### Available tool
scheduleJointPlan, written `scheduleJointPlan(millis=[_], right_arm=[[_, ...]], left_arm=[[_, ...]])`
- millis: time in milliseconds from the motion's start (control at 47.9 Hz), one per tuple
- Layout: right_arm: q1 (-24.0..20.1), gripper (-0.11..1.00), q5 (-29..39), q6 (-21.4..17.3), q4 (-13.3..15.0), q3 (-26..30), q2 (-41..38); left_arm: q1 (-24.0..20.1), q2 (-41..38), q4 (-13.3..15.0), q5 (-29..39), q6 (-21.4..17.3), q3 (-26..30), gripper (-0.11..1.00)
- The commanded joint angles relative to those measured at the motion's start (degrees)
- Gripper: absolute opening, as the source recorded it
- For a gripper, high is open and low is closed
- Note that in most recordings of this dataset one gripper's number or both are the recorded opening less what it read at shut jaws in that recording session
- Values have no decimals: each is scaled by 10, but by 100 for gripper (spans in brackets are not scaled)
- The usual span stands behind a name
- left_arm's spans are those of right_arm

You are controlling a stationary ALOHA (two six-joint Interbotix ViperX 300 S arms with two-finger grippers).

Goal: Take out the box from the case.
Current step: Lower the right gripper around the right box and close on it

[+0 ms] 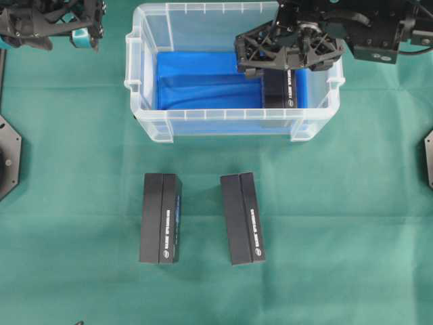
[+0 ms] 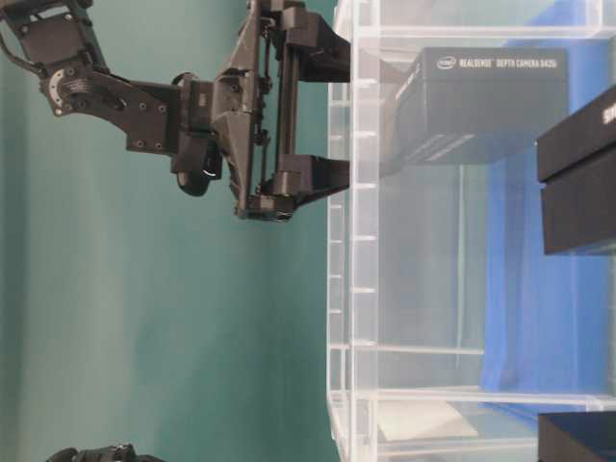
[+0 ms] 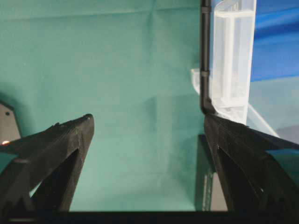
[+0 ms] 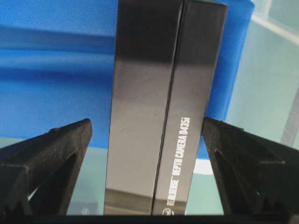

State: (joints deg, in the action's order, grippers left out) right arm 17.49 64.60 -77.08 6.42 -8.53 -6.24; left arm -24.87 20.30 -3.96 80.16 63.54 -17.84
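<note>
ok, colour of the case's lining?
Blue lining on the case bottom; clearest in the overhead view.

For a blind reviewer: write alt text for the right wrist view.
A black RealSense depth camera box stands between the open right gripper fingers, untouched, on the case's blue lining.

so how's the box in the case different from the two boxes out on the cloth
The box in the case sits on the blue lining at the right end of the case, with the right gripper open above it, fingers either side. The two boxes on the cloth lie outside, in front of the case, with no gripper near. All three look like matching black boxes.
</note>
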Motion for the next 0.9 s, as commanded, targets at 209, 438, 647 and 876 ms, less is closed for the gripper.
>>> scheduleJointPlan(millis=[209, 438, 647, 876], right_arm=[[5, 94, -7, 3, -1, 0, -1], [11, 93, -12, 3, 0, -6, -4], [13, 93, -16, 3, 2, -7, -6], [14, 93, -16, 2, 2, -8, -10]], left_arm=[[-2, 4, -2, -3, -1, 15, 98], [-2, 4, -2, -3, -3, 14, 98], [-2, 4, -2, -4, -4, 14, 98], [-2, 4, -2, -4, -4, 14, 98]])
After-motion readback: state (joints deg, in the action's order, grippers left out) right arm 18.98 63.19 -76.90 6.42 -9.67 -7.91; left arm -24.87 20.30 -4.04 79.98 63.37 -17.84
